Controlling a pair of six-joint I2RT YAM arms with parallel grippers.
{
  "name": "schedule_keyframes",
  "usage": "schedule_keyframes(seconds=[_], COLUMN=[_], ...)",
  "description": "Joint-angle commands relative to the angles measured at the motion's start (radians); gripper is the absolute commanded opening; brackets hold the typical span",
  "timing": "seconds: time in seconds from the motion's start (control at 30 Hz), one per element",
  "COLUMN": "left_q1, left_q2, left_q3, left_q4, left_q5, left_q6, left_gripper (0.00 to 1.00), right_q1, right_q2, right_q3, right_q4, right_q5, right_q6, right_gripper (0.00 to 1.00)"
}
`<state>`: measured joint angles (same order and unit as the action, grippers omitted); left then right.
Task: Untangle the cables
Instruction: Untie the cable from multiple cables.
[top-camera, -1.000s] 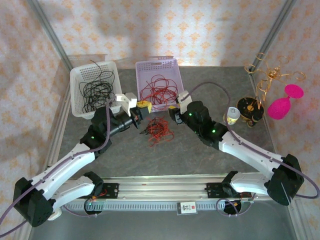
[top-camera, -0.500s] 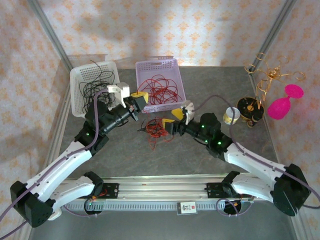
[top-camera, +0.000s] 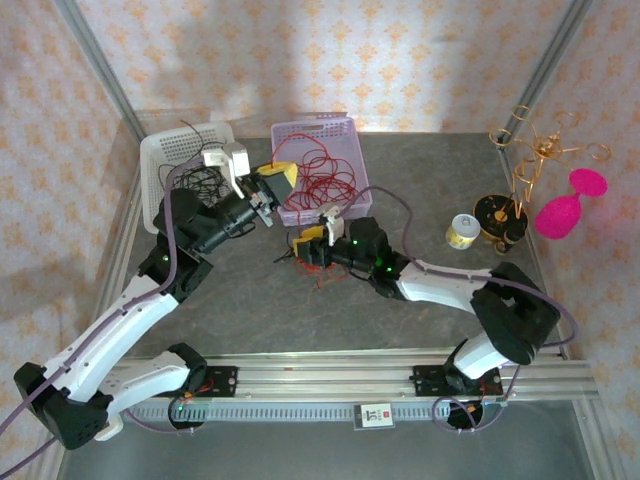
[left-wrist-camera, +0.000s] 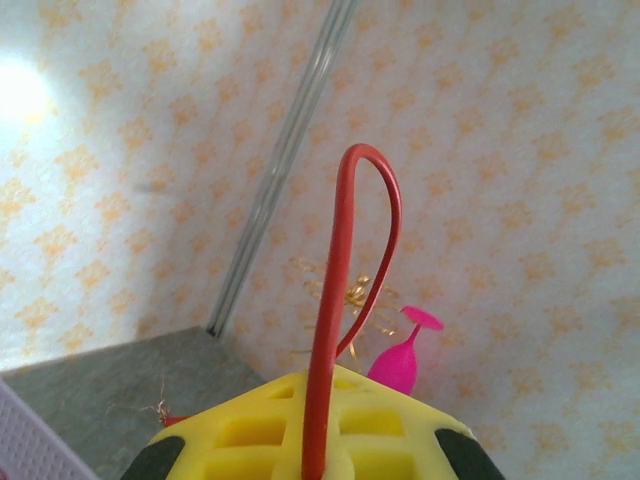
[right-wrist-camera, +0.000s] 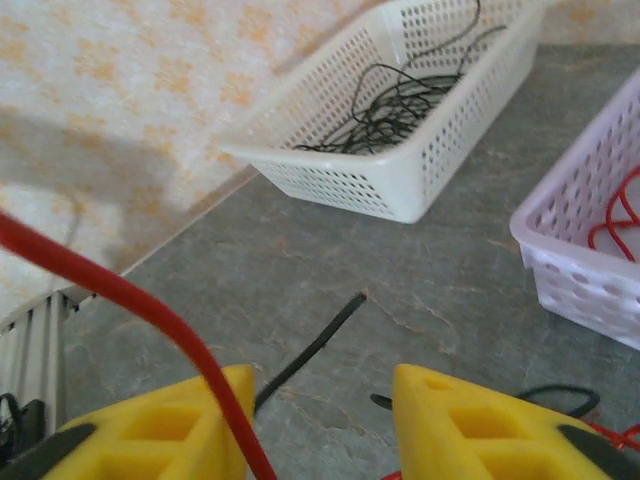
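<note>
The cables (top-camera: 322, 268) lie as a small red and black clump on the grey table in front of the lilac basket. My left gripper (top-camera: 278, 180) is raised above the gap between the two baskets, shut on a red cable (left-wrist-camera: 338, 290) that loops up out of its yellow fingers (left-wrist-camera: 250, 435). My right gripper (top-camera: 305, 245) is coming down above the clump's left edge, jaws apart. In the right wrist view a taut red cable (right-wrist-camera: 120, 295) crosses in front of the left fingertip (right-wrist-camera: 165, 425). A black cable end (right-wrist-camera: 320, 340) lies on the table between the fingers.
A white basket (top-camera: 160, 155) with black cables stands back left, seen closer as the white basket (right-wrist-camera: 400, 190). A lilac basket (top-camera: 315, 126) with red cables stands beside it. At the right are a small jar (top-camera: 462, 231), a gold wire stand (top-camera: 540, 150) and a pink glass (top-camera: 565, 212).
The left gripper rose with the red cable. The right arm swung from the lilac basket down toward the clump, its jaws widening and then narrowing.
</note>
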<state>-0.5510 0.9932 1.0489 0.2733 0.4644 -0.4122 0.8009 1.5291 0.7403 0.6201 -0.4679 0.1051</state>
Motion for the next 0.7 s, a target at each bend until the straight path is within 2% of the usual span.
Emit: schedule_keyframes(seconds=[0.0,0.27,0.4,0.67], left_q1=[-0.007,-0.007,-0.007,-0.007], left_q2=[0.007,0.048,0.079,0.165], left_q3=[0.087,0.308,0.404,0.594], left_q4=[0.004,-0.126,-0.167,-0.207], left_q5=[0.041,0.009,-0.043,-0.144], left_q6=[-0.014,0.071,0.120,0.220], left_gripper=[0.00,0.00,0.00,0.00], right_q1=[0.006,0.007,0.008,0.008], right_q2=[0.048,0.144,0.169,0.162], right_q3=[-0.004,-0.089,-0.110,-0.127], right_q4=[0.052,0.092,0.114,0.090], right_q5=[0.089,0.127,0.148,0.174], right_q6=[-0.002,0.041,0.089,0.124], right_gripper=[0.34,0.28,0.26,0.28])
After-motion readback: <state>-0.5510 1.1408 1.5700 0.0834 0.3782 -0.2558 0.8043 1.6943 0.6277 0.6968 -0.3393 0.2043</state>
